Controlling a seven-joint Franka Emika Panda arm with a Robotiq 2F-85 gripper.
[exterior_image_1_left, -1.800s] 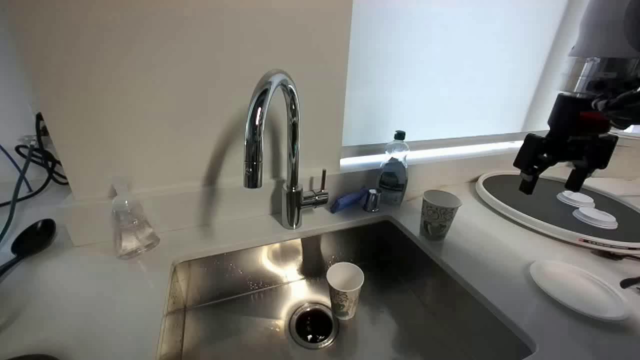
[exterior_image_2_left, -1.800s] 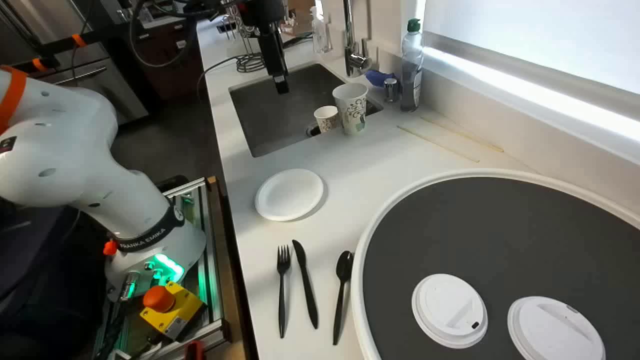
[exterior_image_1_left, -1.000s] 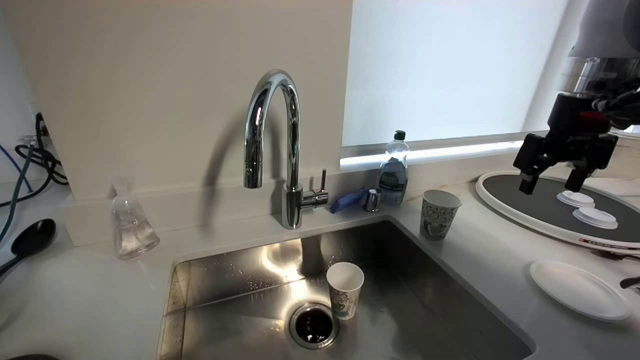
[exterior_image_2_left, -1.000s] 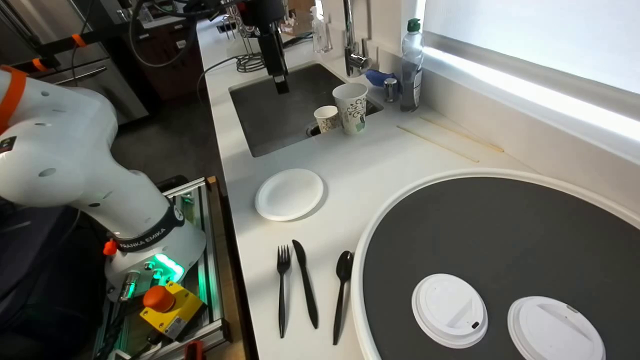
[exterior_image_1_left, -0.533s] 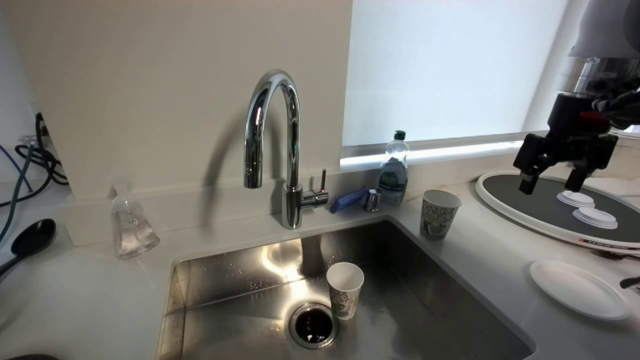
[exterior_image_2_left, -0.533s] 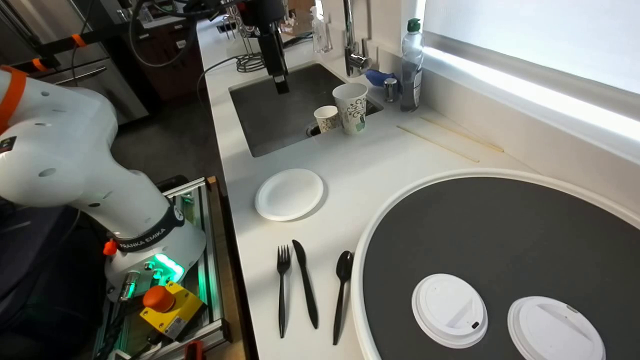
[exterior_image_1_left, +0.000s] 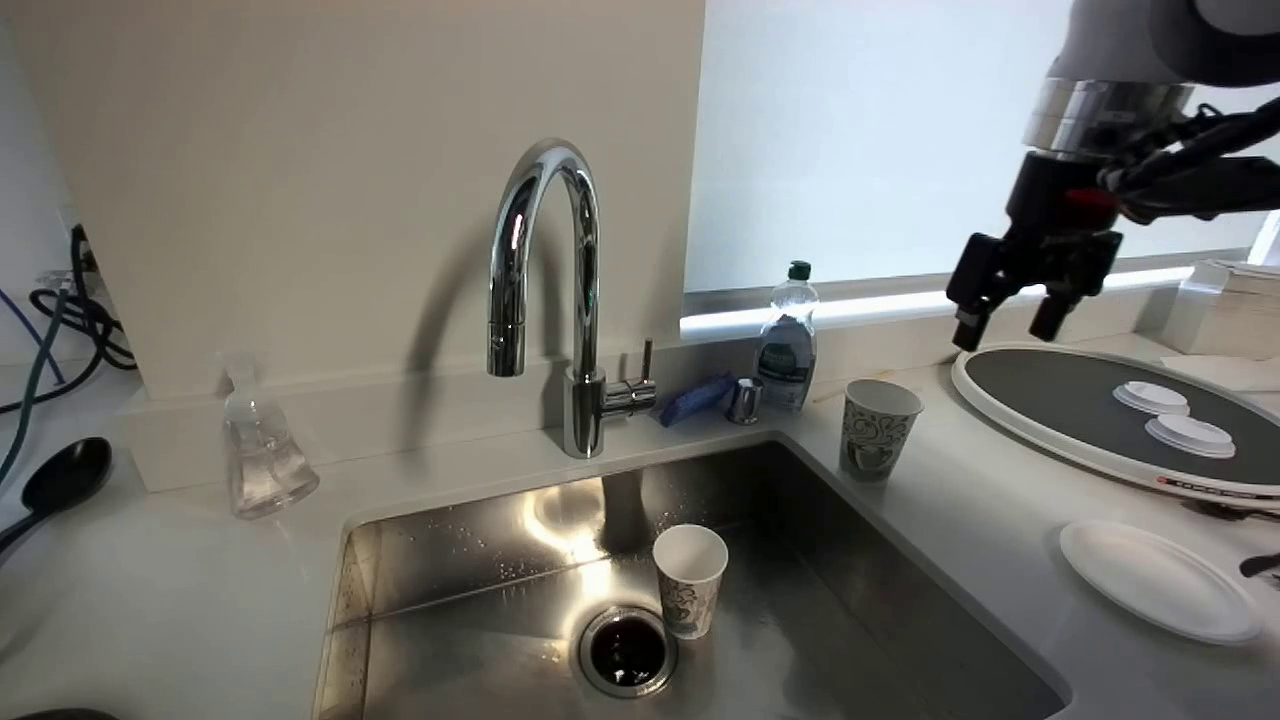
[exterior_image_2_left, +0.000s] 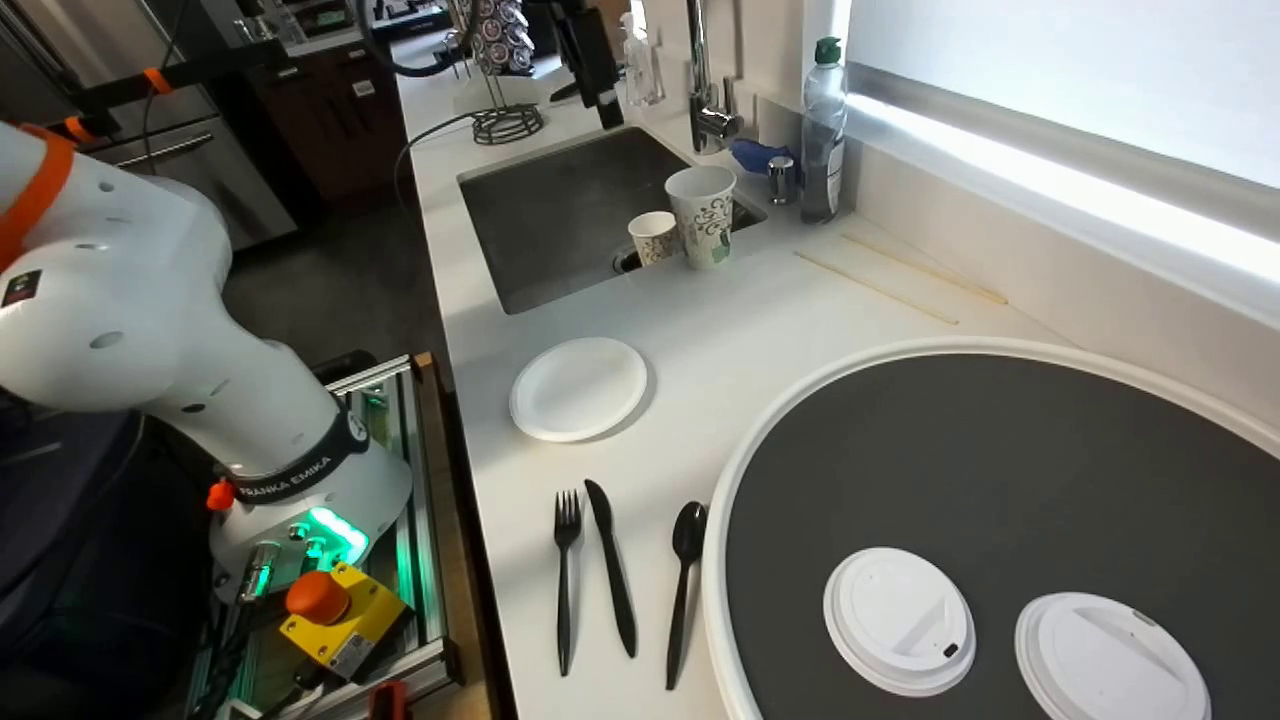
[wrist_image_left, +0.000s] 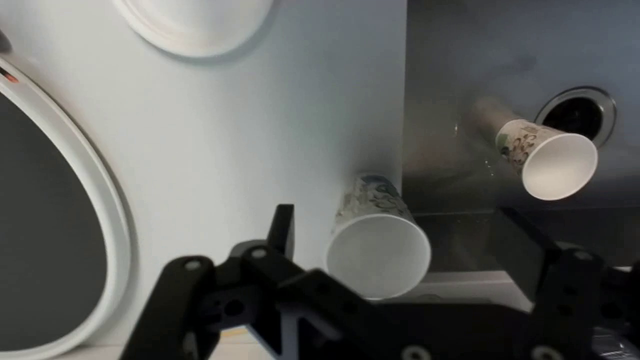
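Observation:
My gripper (exterior_image_1_left: 1007, 330) is black, open and empty, in the air above the counter. Its fingertips also show in an exterior view (exterior_image_2_left: 610, 112), where both fingers overlap. In the wrist view the gripper (wrist_image_left: 400, 222) has its fingers wide apart. The mouth of a patterned paper cup (wrist_image_left: 378, 257) appears between them, lower down and untouched. This cup stands upright on the counter beside the sink edge in both exterior views (exterior_image_1_left: 876, 432) (exterior_image_2_left: 704, 222). A smaller-looking patterned paper cup (exterior_image_1_left: 690, 582) stands in the sink beside the drain. It also shows in the wrist view (wrist_image_left: 560, 167).
The steel sink (exterior_image_1_left: 850, 600) has a tall chrome faucet (exterior_image_1_left: 585, 300) behind it. A dish soap bottle (exterior_image_1_left: 787, 350), a blue cloth (exterior_image_1_left: 697, 400) and a white plate (exterior_image_2_left: 578, 390) are nearby. Black cutlery (exterior_image_2_left: 612, 570) lies beside a round grey tray (exterior_image_2_left: 960, 450) bearing two white lids (exterior_image_2_left: 898, 620).
My gripper has moved left and slightly up in one of the exterior views, closer to the cup on the counter; its fingers stay open. The cups and other objects have not moved.

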